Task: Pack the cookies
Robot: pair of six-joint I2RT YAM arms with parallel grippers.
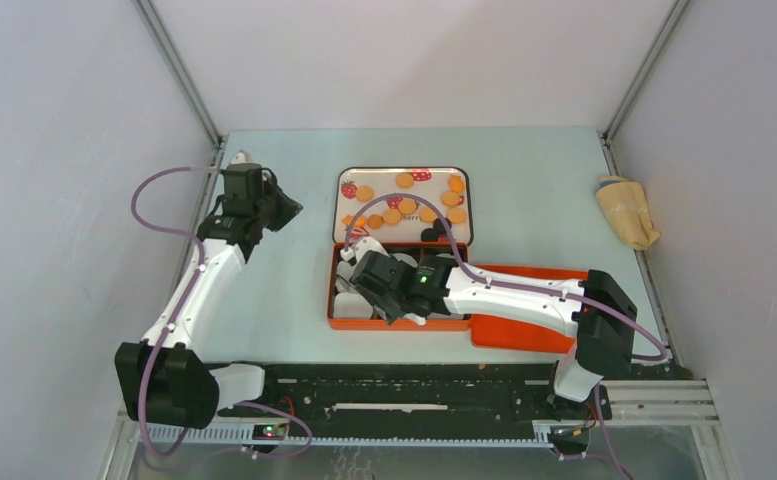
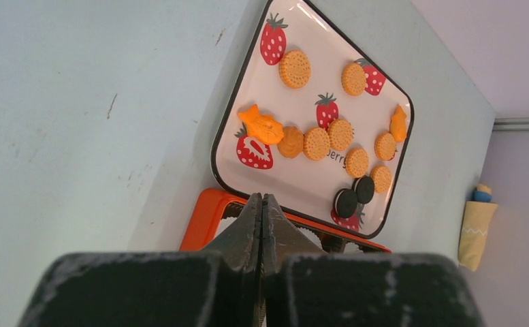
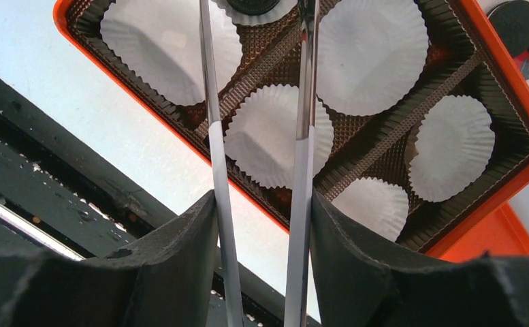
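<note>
Several golden-orange cookies (image 1: 404, 180) and two black ones (image 2: 346, 202) lie on the strawberry-print tray (image 1: 384, 190). My left gripper (image 1: 289, 210) is shut and empty, held above the table left of the tray; its closed tips (image 2: 262, 197) show in the left wrist view. My right gripper (image 1: 374, 285) is shut on metal tongs (image 3: 302, 136) over the orange box (image 1: 394, 323). The tong arms stand apart on either side of a black cookie (image 3: 251, 5) that lies in a white paper cup. The tong tips are out of view.
The box holds several white paper cups (image 3: 278, 143) in brown dividers, most of them with nothing in them. Its orange lid (image 1: 524, 335) lies to the right under my right arm. A yellow cloth-like thing (image 1: 626, 210) lies at the table's right edge. Walls close in three sides.
</note>
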